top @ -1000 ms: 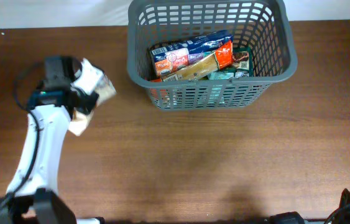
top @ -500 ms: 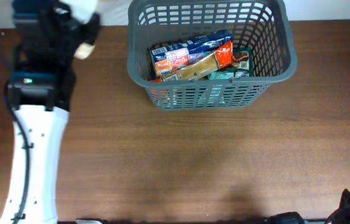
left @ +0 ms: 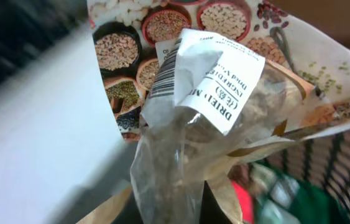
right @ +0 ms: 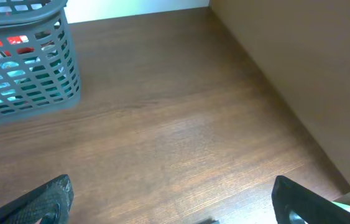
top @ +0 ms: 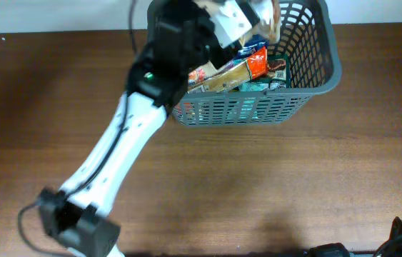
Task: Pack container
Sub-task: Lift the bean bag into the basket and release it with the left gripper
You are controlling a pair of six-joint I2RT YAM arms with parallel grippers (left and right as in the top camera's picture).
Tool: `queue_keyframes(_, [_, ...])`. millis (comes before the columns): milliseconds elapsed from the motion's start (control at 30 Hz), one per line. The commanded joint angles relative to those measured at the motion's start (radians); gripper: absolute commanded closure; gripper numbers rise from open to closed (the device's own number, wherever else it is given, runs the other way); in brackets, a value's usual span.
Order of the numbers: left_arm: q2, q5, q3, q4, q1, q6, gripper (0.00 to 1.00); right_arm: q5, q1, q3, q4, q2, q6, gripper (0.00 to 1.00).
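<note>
Your left gripper [top: 249, 17] pinches a bean packet [left: 206, 93] above the container [top: 315, 80], a dark grey slotted basket with snack packets [top: 222, 68] inside. Your right gripper [right: 175, 208] is spread wide, holding nothing.

The left pincer [top: 255, 16] has swung its bean packet [left: 224, 81] rightward, over the container [top: 318, 77].

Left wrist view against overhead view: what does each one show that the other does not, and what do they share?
Only left wrist: the white printed label and barcode on the bean packet. Only overhead: the whole container, the snack packets inside it, the table, the left arm. Both: the bean packet over the container.
</note>
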Motion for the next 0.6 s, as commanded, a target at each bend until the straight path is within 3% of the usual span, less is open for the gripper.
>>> queue_keyframes(0, [0.08,0.061,0.005,-0.048,0.0,-0.015,0.98,-0.005,0.008,-0.001,-0.006,-0.006,-0.008,0.01])
queue_keyframes(167, [0.107,0.109,0.005,-0.078,0.0,-0.015,0.98,-0.006,0.008,-0.001,-0.006,-0.006,-0.007,0.01])
queue_keyframes(200, [0.107,0.108,0.005,-0.079,0.0,-0.015,0.85,-0.009,0.008,-0.001,-0.006,-0.006,-0.007,0.01])
queue_keyframes(233, [0.107,0.109,0.005,-0.083,0.0,-0.015,0.45,-0.014,0.008,-0.001,-0.006,-0.006,-0.007,0.01])
queue_keyframes(267, [0.107,0.109,0.005,-0.086,0.0,-0.016,0.13,-0.017,0.008,-0.001,-0.006,-0.006,-0.007,0.01])
queue_keyframes(300, [0.107,0.108,0.005,-0.087,0.0,-0.019,0.01,-0.02,0.008,-0.001,-0.006,-0.006,-0.008,0.01])
queue_keyframes(567, [0.106,0.103,0.02,-0.075,0.013,-0.049,0.01,-0.02,0.008,-0.001,-0.006,-0.006,-0.012,0.01])
